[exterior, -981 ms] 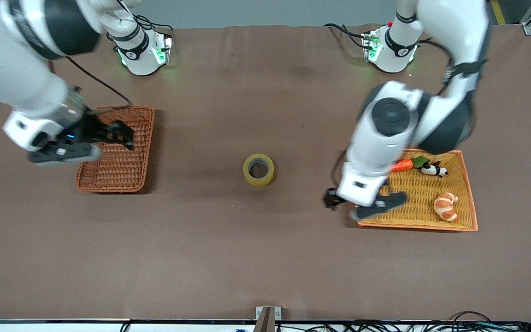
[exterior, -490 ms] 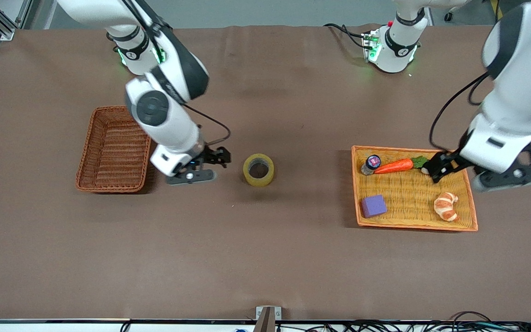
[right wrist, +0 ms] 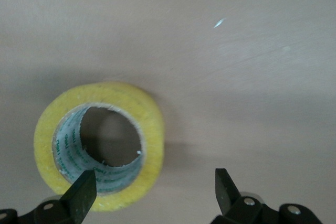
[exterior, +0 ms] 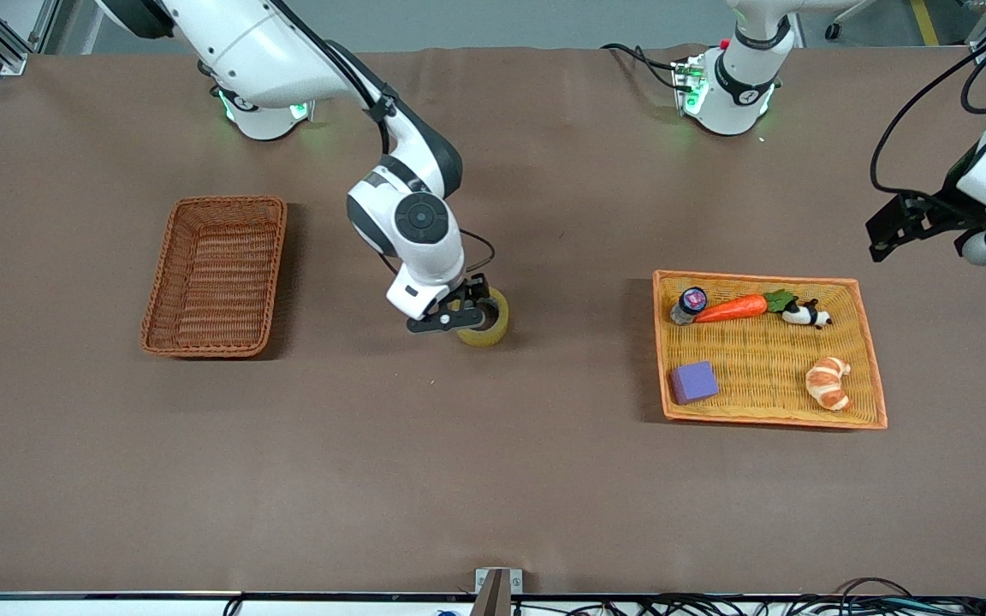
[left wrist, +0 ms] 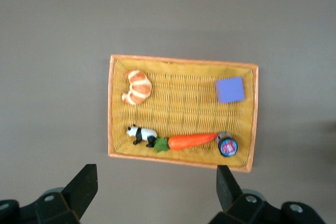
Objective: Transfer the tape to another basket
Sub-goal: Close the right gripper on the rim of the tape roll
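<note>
Yellowish and translucent, the tape (exterior: 488,318) lies flat on the brown table (exterior: 493,479) near its middle, its grey core facing up. The right gripper (exterior: 464,311) hangs just above it from an arm bent sharply down at the elbow; its fingers (right wrist: 79,195) are spread, one over the roll's rim, the other over bare table beside it. The basket (exterior: 216,274) sits toward the right arm's end of the table. The left gripper (exterior: 911,224) waits high near the table's edge at the left arm's end, jaws spread, above the flat orange tray (exterior: 870,376) holding a croissant (exterior: 828,382), carrot (exterior: 738,307), panda (exterior: 804,315), purple block (exterior: 694,382) and small bottle (exterior: 690,304).
</note>
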`<state>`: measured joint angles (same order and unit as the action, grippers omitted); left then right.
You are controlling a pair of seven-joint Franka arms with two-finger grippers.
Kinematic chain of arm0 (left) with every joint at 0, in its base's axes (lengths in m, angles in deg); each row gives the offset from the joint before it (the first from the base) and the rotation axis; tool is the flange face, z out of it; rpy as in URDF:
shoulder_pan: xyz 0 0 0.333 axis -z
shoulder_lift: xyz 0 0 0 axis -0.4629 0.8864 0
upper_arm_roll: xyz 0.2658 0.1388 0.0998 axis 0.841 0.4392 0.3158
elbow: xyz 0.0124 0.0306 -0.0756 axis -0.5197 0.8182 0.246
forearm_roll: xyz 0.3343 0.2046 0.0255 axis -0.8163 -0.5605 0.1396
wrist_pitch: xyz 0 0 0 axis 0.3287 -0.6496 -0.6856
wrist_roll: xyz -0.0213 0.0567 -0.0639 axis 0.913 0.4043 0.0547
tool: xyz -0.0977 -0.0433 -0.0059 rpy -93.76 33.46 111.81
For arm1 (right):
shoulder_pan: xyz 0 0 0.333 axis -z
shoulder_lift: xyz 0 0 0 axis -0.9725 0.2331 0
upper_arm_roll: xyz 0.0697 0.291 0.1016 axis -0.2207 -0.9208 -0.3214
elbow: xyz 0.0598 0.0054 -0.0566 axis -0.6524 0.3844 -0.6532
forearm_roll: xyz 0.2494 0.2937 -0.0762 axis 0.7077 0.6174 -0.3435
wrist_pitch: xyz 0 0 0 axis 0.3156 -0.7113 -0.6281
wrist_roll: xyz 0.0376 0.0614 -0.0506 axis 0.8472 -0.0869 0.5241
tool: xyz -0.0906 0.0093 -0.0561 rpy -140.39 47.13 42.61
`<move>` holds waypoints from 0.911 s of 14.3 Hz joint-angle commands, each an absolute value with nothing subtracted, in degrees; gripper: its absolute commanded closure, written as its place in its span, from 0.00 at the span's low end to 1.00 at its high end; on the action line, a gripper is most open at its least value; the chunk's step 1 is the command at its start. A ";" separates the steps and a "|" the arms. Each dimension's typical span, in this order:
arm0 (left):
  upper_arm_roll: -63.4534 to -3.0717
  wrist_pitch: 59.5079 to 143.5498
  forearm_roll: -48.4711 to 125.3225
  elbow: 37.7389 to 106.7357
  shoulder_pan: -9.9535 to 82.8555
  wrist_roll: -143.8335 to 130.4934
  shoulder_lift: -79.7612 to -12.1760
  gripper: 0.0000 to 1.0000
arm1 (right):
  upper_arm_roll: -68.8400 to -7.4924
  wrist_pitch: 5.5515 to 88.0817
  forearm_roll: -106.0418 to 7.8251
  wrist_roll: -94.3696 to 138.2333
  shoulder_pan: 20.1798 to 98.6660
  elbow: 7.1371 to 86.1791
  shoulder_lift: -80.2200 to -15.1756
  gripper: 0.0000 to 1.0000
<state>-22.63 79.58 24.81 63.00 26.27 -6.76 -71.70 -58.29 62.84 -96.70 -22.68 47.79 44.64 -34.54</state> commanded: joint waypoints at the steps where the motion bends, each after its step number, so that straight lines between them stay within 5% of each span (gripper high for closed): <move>1: -22.32 79.64 26.97 67.79 24.59 -9.69 -75.63 0.00 | -58.29 64.17 -100.27 -25.28 46.73 43.88 -32.85 0.00; 5: -22.58 78.76 27.06 67.62 24.76 -8.46 -76.42 0.00 | -58.21 66.62 -104.32 -27.31 47.16 43.88 -30.39 0.03; 7: -22.76 78.76 27.15 67.53 24.68 -8.81 -76.42 0.00 | -58.12 68.22 -104.85 -28.62 46.90 43.79 -29.59 0.17; 10: -22.85 78.67 27.32 67.62 24.85 -9.69 -76.07 0.00 | -58.12 68.13 -106.87 -30.12 46.90 43.35 -28.80 0.78; 12: -22.85 77.45 27.32 67.53 24.85 -10.04 -76.16 0.00 | -58.21 67.43 -106.61 -32.13 47.16 43.09 -28.89 1.00; 13: -22.93 76.31 27.32 67.53 24.94 -9.96 -76.33 0.00 | -58.21 67.34 -106.61 -33.01 47.17 42.82 -29.06 1.00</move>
<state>-22.81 78.11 26.22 66.77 25.01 -8.81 -75.10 -57.79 68.04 -104.99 -29.89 46.76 44.08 -29.30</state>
